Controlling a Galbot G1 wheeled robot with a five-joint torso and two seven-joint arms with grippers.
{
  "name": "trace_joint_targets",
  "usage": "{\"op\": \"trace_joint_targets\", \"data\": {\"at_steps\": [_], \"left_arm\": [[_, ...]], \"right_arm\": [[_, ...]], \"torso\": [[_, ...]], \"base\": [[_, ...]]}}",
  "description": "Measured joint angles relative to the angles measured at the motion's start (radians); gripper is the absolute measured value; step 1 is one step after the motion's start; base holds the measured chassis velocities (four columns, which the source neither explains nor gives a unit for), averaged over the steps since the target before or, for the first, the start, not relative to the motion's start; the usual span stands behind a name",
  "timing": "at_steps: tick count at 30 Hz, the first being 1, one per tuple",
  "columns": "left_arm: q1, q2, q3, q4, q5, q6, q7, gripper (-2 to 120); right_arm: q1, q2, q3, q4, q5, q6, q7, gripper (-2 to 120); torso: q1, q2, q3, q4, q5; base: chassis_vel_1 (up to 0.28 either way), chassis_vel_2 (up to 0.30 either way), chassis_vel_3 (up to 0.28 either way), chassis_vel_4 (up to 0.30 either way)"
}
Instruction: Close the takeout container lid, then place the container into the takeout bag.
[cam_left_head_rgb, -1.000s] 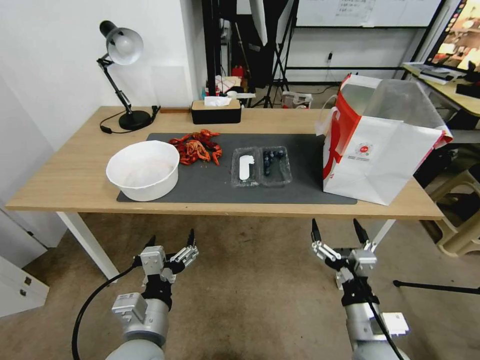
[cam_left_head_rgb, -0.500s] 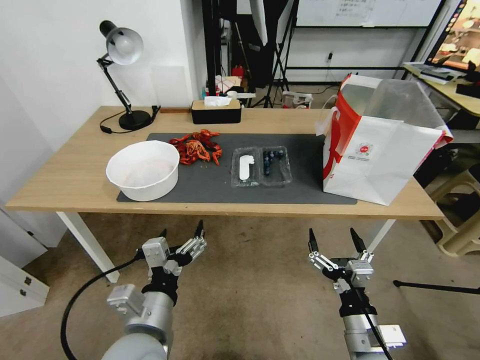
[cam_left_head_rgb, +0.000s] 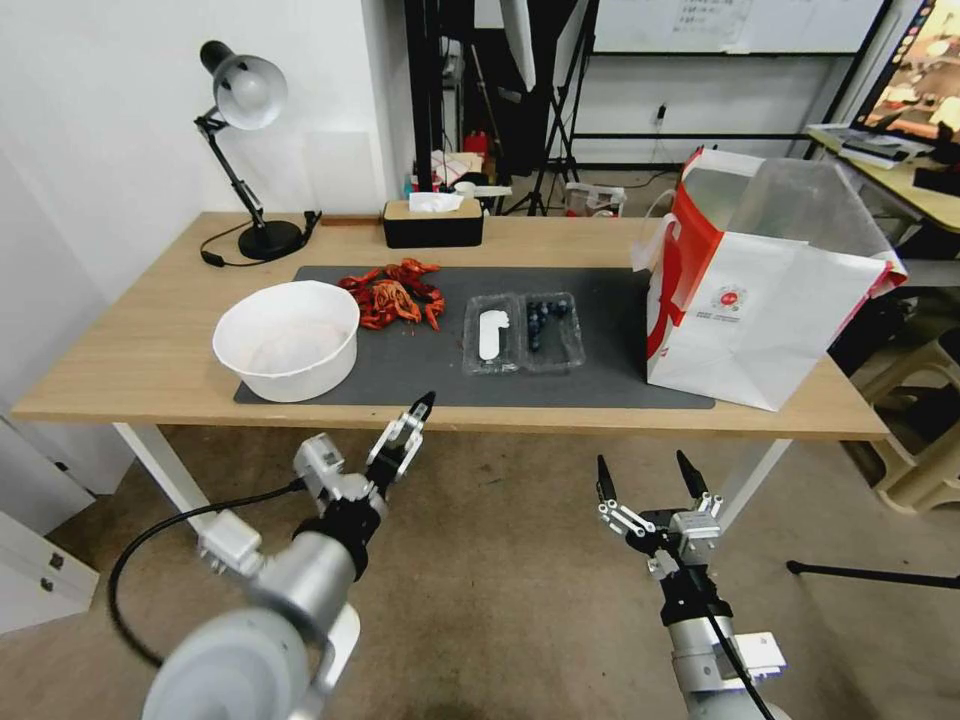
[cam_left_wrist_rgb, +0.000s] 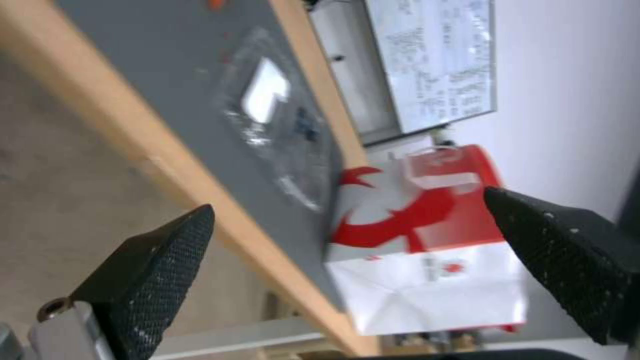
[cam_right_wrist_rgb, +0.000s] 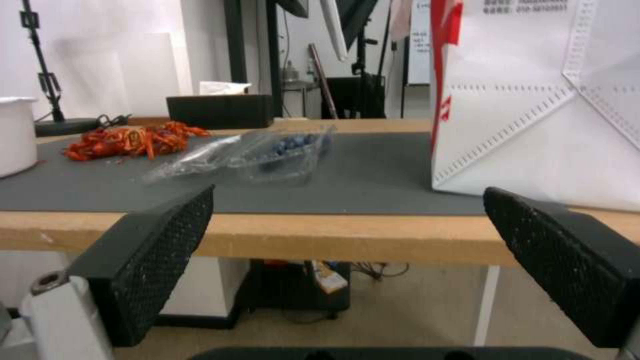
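Note:
The takeout container lies open and flat on the grey mat. Its lid, the half with the white oblong piece, is on the left, and dark berries fill the right half. The takeout bag stands open to its right at the mat's end. My left gripper is open, above table height at the table's front edge and left of the container. My right gripper is open too, lower and in front of the table. The left wrist view shows the container and bag. The right wrist view shows the container and bag at table level.
A large white bowl sits on the mat's left end with a pile of red crayfish beside it. A desk lamp and a black tissue box stand at the table's back. A stool is to the right.
My left arm has risen and reached forward to the table's front edge, rolling its gripper sideways. My right gripper has dropped a little lower and stayed open.

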Motion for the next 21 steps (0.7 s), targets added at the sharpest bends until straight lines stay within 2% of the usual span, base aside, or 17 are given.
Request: {"op": "trace_joint_targets", "data": {"at_steps": [2, 9, 16, 19, 21], "left_arm": [[-0.040, 0.001, 0.005, 0.005, -0.062, -0.002, -0.016, 100], [-0.141, 0.016, 0.025, 0.042, -0.148, 0.011, -0.014, 100], [-0.211, 0.020, 0.072, 0.087, -0.165, -0.031, -0.017, 100], [-0.263, 0.011, 0.128, 0.155, -0.145, -0.073, -0.009, 100], [-0.279, 0.007, 0.144, 0.173, -0.136, -0.084, -0.006, 100]], "right_arm": [[-0.006, 0.005, 0.004, 0.001, -0.003, -0.001, 0.002, 100], [-0.027, 0.022, 0.012, 0.013, -0.014, -0.010, 0.010, 100], [-0.040, 0.040, 0.018, 0.016, -0.046, -0.008, 0.011, 100], [-0.047, 0.060, 0.019, 0.017, -0.068, -0.004, 0.011, 100], [-0.048, 0.064, 0.019, 0.017, -0.072, -0.003, 0.011, 100]], "torso": [[0.000, 0.000, 0.000, 0.0000, 0.0000], [0.000, 0.000, 0.000, 0.0000, 0.0000], [0.000, 0.000, 0.000, 0.0001, -0.0001], [0.000, 0.000, 0.000, 0.0000, 0.0000], [0.000, 0.000, 0.000, 0.0000, 0.0000]], "base": [[0.000, 0.000, 0.000, 0.000], [0.000, 0.000, 0.000, 0.000], [0.000, 0.000, 0.000, 0.000], [0.000, 0.000, 0.000, 0.000], [0.000, 0.000, 0.000, 0.000]]}}
